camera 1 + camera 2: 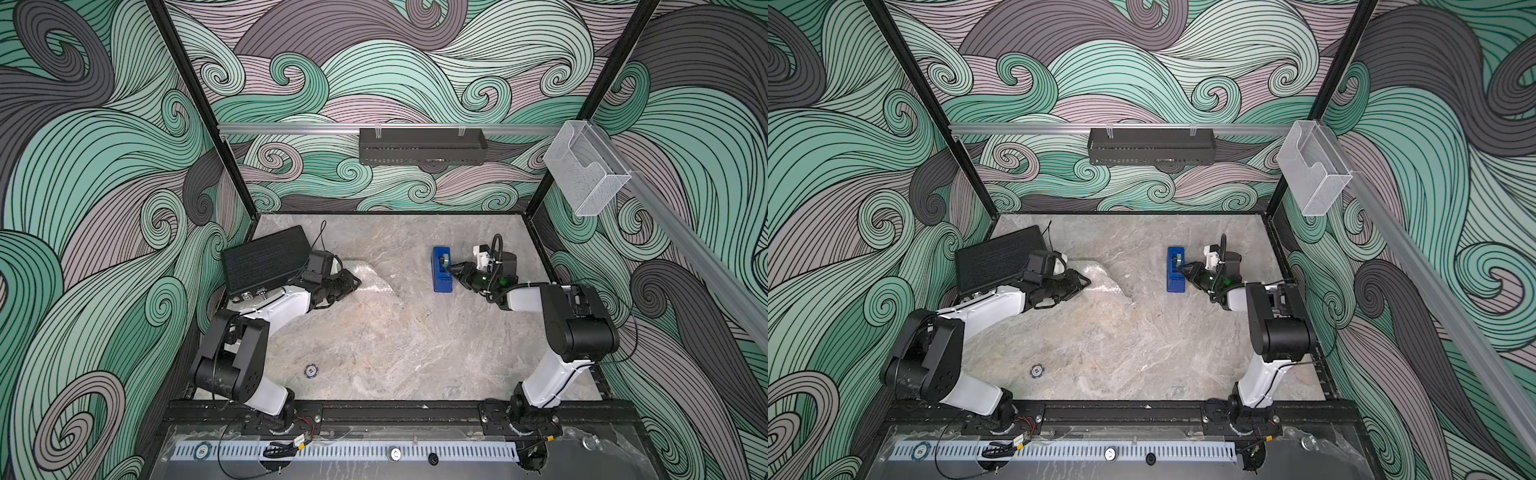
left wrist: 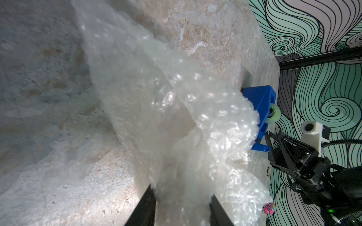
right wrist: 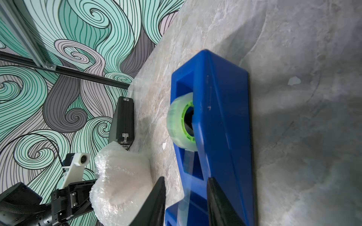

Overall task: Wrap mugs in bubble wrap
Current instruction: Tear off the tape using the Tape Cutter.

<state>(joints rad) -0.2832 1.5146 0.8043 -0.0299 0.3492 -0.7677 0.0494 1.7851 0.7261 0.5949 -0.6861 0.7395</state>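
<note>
Left tool (image 2: 181, 195) pinches bubble wrap (image 2: 176, 109), left side of surface (image 1: 395, 332); right tool (image 3: 186, 179) straddles tape (image 3: 188, 160) at the tape dispenser (image 3: 219, 117), grip unclear; I'd pinch tape only, pull straight, wrap clamped.

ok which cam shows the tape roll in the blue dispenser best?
Right wrist view: the tape roll sits large and mid-frame, green core and clear tape plain, in the blue dispenser. Left wrist view shows it small, past the bubble wrap. In both top views it is a tiny speck.
</note>
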